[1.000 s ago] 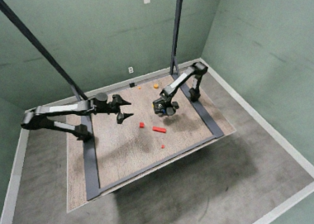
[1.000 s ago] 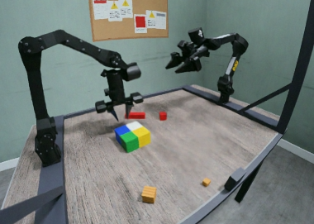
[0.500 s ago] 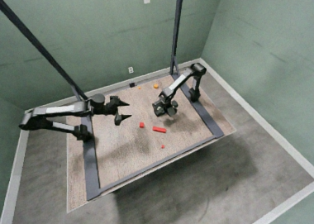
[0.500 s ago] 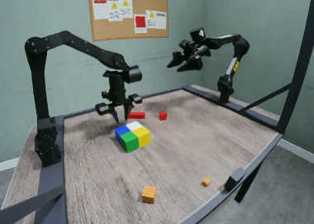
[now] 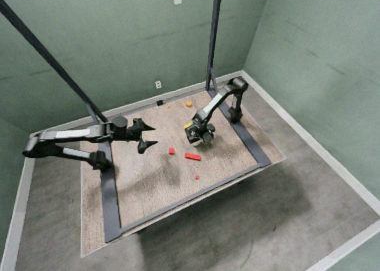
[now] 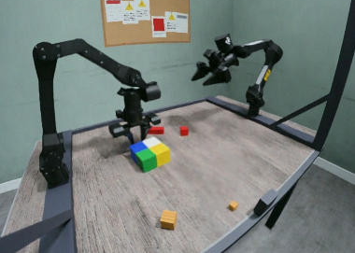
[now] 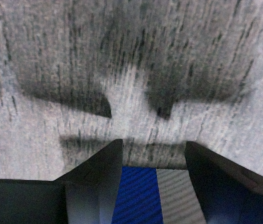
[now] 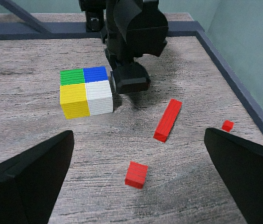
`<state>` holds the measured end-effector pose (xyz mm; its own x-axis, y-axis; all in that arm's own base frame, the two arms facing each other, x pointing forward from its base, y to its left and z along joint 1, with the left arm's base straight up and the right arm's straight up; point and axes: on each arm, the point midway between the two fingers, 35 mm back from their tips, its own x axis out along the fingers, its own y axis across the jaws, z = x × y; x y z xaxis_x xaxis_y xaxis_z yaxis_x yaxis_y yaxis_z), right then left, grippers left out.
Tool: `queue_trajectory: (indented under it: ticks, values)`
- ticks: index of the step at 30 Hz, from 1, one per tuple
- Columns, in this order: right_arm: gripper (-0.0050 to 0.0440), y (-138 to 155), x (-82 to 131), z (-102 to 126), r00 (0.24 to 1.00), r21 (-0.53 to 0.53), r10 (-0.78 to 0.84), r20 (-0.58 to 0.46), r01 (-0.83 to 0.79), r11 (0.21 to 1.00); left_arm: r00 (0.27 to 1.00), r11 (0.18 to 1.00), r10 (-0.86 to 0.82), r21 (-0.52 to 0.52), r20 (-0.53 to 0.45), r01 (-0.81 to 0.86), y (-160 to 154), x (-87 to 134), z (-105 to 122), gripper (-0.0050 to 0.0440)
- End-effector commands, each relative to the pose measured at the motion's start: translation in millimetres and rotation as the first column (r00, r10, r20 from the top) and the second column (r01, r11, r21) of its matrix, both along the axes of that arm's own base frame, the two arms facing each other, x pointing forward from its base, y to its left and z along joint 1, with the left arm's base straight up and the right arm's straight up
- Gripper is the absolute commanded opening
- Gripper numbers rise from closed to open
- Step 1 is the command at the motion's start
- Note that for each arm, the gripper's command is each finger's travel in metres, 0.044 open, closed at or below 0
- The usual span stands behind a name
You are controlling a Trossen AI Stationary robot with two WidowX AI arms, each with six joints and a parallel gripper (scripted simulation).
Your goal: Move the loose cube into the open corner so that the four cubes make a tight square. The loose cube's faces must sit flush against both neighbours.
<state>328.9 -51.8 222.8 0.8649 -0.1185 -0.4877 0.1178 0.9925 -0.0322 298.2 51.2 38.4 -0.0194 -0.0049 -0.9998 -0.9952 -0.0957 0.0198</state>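
Observation:
The green cube [image 6: 147, 161] [image 8: 72, 77], blue cube [image 6: 138, 147] [image 7: 137, 197] [image 8: 96, 75], yellow cube [image 6: 162, 154] [image 8: 74, 101] and white cube [image 6: 152, 142] [image 7: 179, 197] [image 8: 99, 98] stand in a two-by-two square with no gap that I can see. In the top view the left arm hides most of them. My left gripper [image 6: 136, 139] [image 7: 154, 147] is partly open and empty, pointing down beside the outer faces of blue and white; I cannot tell if it touches them. My right gripper [image 5: 155, 136] [image 6: 198, 82] [image 8: 140, 135] is wide open, empty, high above the table and away from the cubes.
A red block [image 5: 171, 151] [image 6: 184, 131] [image 8: 136, 175], a red bar [image 5: 193, 156] [image 6: 156, 131] [image 8: 167, 120] and a small red cube [image 5: 197, 177] [image 8: 227, 126] lie near the square. An orange block [image 5: 188, 104] [image 6: 168, 219] and a smaller orange one [image 5: 168, 106] [image 6: 233, 205] lie on the other side.

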Motion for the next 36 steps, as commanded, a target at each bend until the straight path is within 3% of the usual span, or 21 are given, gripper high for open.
queue_trajectory:
  ticks: [1, 4, 24, 34, 36]
  values:
    - [0.0400, 0, -2, 7, 1.000, -0.008, 0.008, 0.028, -0.008, 1.000, 1.000, 1.000, -0.001, 0.006, 0.027, 0.001, -1, 7, 0, 0.0178]
    - [0.0400, 1, -3, 3, 1.000, -0.006, 0.010, 0.023, -0.010, 1.000, 0.999, 1.000, -0.001, 0.009, 0.043, 0.001, -1, 14, 2, 0.0178]
    - [0.0400, 0, -1, 5, 1.000, -0.006, 0.007, 0.025, -0.007, 1.000, 0.999, 1.000, -0.001, 0.007, 0.048, 0.001, -25, 10, 4, 0.0178]
    - [0.0400, 0, -1, 5, 1.000, -0.006, 0.007, 0.025, -0.007, 1.000, 0.998, 1.000, -0.003, 0.012, 0.056, 0.003, 2, 11, 9, 0.0178]
    - [0.0400, 2, 0, 10, 0.999, -0.010, 0.016, 0.039, -0.016, 1.000, 0.998, 1.000, -0.012, 0.019, 0.063, 0.011, 1, 11, 12, 0.0226]
